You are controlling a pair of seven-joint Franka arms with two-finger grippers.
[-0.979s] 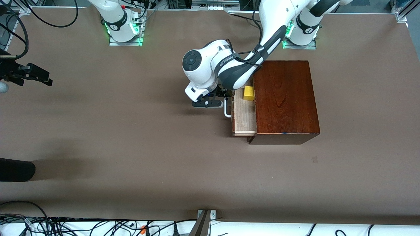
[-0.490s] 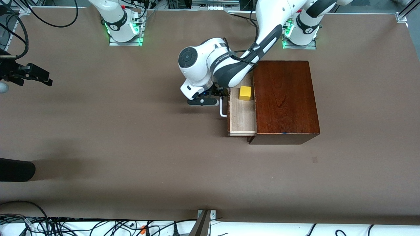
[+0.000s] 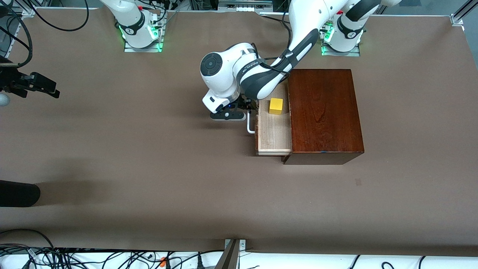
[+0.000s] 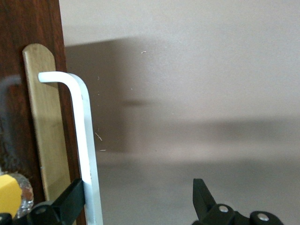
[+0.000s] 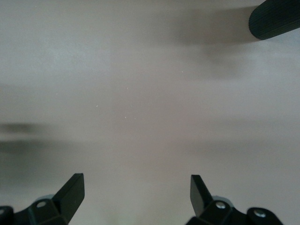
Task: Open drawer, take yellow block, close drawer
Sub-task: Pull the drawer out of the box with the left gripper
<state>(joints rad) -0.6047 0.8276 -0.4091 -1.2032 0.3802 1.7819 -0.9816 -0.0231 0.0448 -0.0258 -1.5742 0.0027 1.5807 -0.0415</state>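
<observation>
My left gripper (image 4: 138,201) stands wide at the drawer's (image 3: 273,131) white bar handle (image 4: 83,140), one finger (image 4: 70,201) hooked against it. The yellow block (image 3: 276,106) sits in the drawer, just past that handle. My right gripper (image 5: 137,194) waits, spread wide over bare table (image 5: 150,93).

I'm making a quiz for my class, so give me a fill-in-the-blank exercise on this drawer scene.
1. The drawer of the wooden box is ____.
2. The yellow block lies in the ____.
3. The left gripper has one finger hooked on the drawer's white ____.
4. The right gripper waits with its jaws ____.

Missing words: open; drawer; handle; open
</observation>
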